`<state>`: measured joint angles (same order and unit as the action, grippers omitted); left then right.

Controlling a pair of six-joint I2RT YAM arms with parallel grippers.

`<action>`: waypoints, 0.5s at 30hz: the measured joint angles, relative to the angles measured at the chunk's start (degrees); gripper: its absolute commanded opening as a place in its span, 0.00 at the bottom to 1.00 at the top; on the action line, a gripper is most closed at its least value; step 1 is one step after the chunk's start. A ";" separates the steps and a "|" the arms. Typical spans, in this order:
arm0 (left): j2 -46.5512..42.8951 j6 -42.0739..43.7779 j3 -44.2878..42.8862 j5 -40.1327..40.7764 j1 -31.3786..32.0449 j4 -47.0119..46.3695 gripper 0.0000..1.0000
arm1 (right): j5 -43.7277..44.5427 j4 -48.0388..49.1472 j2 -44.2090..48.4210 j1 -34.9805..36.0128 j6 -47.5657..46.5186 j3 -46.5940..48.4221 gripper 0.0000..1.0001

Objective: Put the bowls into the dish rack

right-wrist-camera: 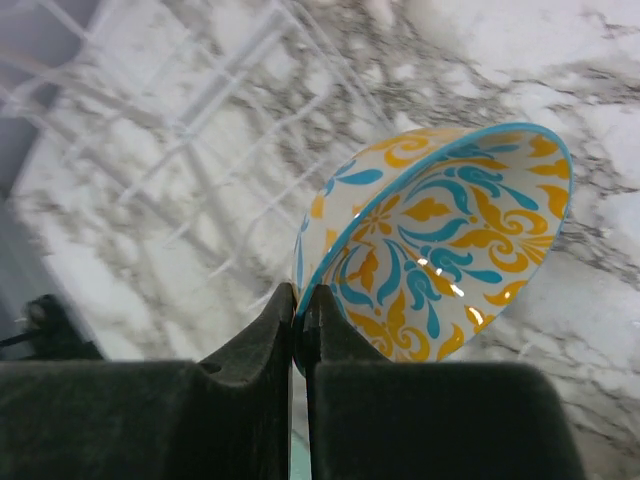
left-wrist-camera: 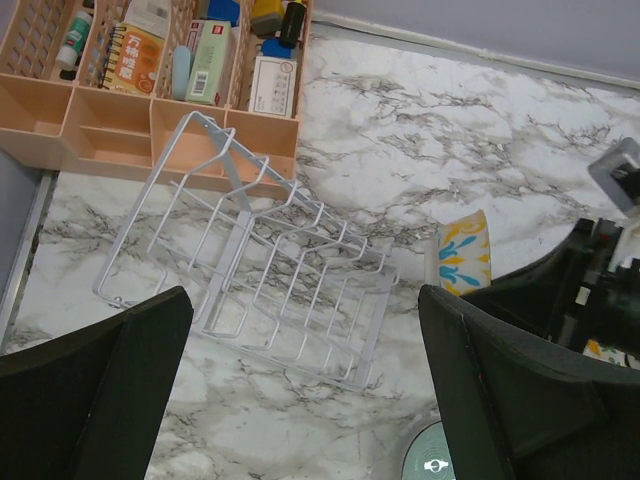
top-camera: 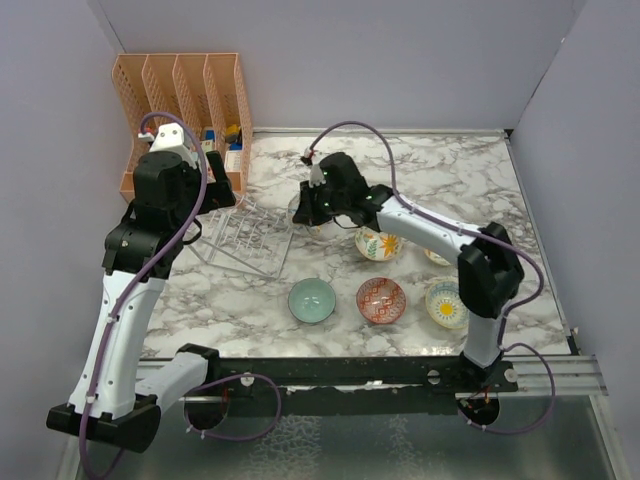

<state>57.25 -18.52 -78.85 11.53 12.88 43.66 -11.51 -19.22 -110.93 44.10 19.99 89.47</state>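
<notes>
1. The floral bowl (right-wrist-camera: pixel 450 240) hangs on edge just off the right end of the dish rack (left-wrist-camera: pixel 240 210), above the marble desk (top-camera: pixel 450 180). I see no bowl in the rack yet.
2. My right tool (right-wrist-camera: pixel 300 300) is pinched closed on that bowl's thin rim and on nothing else. Glazed ceramic is slick, so I judge the bowl may swivel or slip out if I swing it fast, then drop onto the desk or the wires.
3. The rack is light wire with narrow slots. If I bring the bowl in crooked, its rim may strike a prong instead of passing between two. That push could shove the whole rack across the desk.
4. If I let go before the bowl leans on a prong, I expect it to tip flat or roll off the rack's end.
5. My left tool (left-wrist-camera: pixel 305 300) hovers over the rack with its jaws spread wide, holding nothing. It does not pin the rack down. My two arms are also close here, so a careless path could knock them together.
6. The teal bowl (top-camera: pixel 312 300) and red-patterned bowl (top-camera: pixel 381 300) lie on the near side of the rack. A cream bowl (top-camera: pixel 378 243) sits right of it under my right forearm, where a low sweep could clip it.
7. The orange organizer (top-camera: pixel 180 100) stands just behind the rack, so a shoved rack could jam against it.
</notes>
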 measured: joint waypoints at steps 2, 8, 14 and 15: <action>0.44 -0.07 -0.66 -0.04 0.00 0.07 0.99 | -4.39 4.50 4.48 -0.33 4.72 -3.63 0.01; 1.51 -0.48 -2.05 -0.42 0.00 0.20 0.99 | -14.36 29.38 13.11 -0.70 23.93 -19.45 0.01; 2.05 -1.20 -2.14 -1.53 0.00 0.20 0.99 | -14.82 50.80 12.24 -0.63 41.62 -30.14 0.01; 2.19 -1.31 -2.14 -1.79 0.00 0.17 0.99 | -14.21 54.07 12.07 -0.66 44.00 -31.15 0.01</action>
<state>59.44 -19.84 -80.99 9.74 12.88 43.83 -25.71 34.85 -98.87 43.44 63.99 58.33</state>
